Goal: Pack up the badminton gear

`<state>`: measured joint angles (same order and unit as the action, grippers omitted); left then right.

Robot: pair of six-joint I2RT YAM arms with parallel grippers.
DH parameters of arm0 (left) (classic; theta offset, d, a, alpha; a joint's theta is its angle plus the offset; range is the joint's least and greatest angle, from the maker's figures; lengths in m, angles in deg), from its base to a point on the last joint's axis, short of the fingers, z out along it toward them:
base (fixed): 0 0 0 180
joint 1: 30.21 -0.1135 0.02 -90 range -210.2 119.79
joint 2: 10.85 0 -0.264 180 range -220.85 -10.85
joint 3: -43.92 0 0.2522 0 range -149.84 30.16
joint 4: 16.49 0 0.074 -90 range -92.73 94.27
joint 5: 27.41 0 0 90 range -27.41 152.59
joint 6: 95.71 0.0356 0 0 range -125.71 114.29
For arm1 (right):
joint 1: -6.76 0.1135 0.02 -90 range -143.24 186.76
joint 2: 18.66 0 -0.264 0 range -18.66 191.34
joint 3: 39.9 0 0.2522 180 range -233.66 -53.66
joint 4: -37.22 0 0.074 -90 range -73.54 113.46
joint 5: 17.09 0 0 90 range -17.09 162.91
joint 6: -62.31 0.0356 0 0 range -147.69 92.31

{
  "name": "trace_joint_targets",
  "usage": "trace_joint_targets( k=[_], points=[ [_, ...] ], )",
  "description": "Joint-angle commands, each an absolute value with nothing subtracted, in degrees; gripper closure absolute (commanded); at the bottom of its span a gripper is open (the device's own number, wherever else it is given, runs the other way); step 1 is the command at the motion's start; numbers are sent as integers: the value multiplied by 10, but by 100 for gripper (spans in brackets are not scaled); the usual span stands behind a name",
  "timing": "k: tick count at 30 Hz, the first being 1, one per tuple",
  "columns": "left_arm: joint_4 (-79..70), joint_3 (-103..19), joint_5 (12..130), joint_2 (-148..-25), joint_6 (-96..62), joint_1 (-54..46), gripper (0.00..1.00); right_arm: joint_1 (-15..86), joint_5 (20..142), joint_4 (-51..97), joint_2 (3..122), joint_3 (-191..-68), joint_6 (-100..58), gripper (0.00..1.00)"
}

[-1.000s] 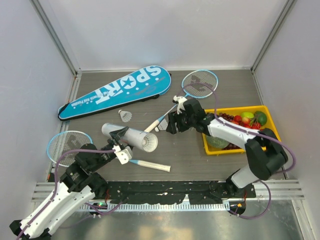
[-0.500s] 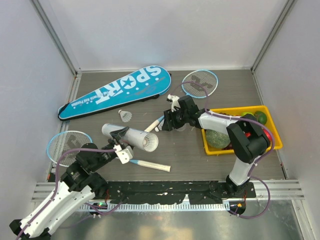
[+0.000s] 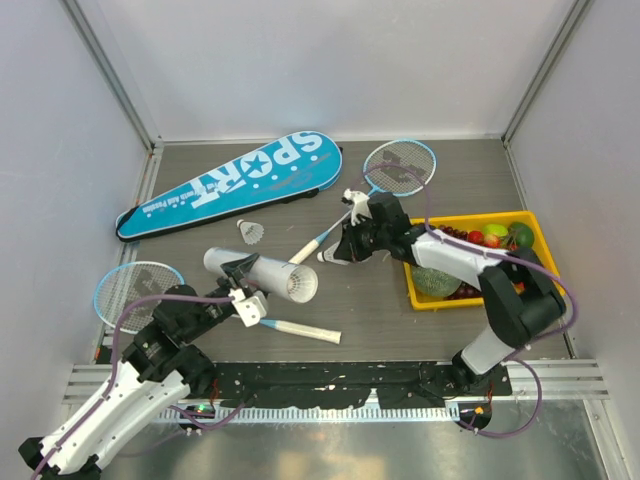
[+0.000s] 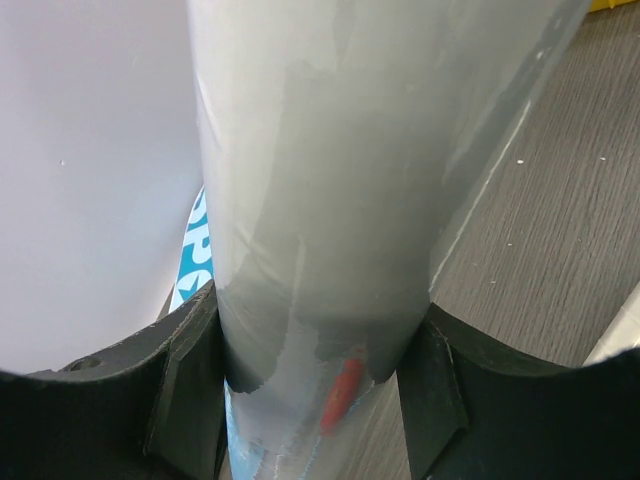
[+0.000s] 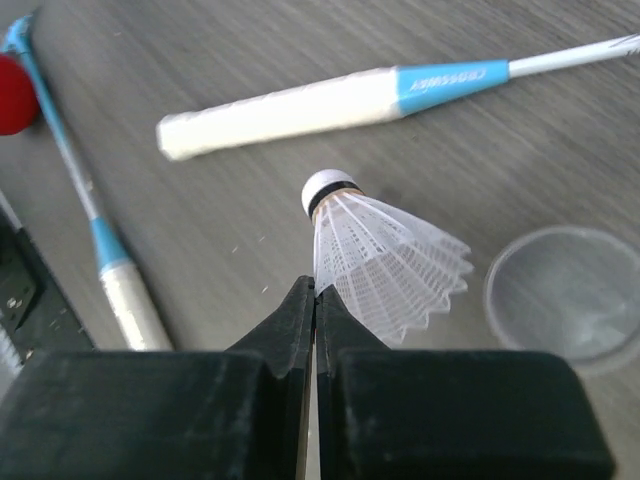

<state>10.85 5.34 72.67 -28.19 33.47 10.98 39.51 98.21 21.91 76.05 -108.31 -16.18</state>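
My left gripper (image 3: 240, 290) is shut on the long white tube (image 3: 265, 274), whose open end faces right; the tube (image 4: 340, 180) fills the left wrist view between both fingers (image 4: 180, 390). At the table's middle my right gripper (image 3: 340, 252) is shut, pinching the skirt edge of a white shuttlecock (image 5: 385, 255). A second shuttlecock (image 3: 251, 232) lies near the blue SPORT bag (image 3: 235, 182). One racket (image 3: 400, 165) lies at the back right. The other racket (image 3: 135, 293) lies at the front left.
A yellow tray (image 3: 545, 260) of fruit stands at the right. In the right wrist view a clear round lid (image 5: 570, 295) lies beside the shuttlecock, two pale racket handles (image 5: 290, 110) cross the table, and a red ball (image 5: 12, 95) shows at the left edge.
My right gripper has gone from open to shut on the shuttlecock's skirt, after shifting slightly over the table's middle. The left arm and tube have not moved.
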Motion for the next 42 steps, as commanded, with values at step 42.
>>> trace_joint_targets(
  k=[42],
  points=[
    [135, -27, 655, -379, 295, 111, 100, 691, 756, -72, 396, -1298, -187, 95]
  ],
)
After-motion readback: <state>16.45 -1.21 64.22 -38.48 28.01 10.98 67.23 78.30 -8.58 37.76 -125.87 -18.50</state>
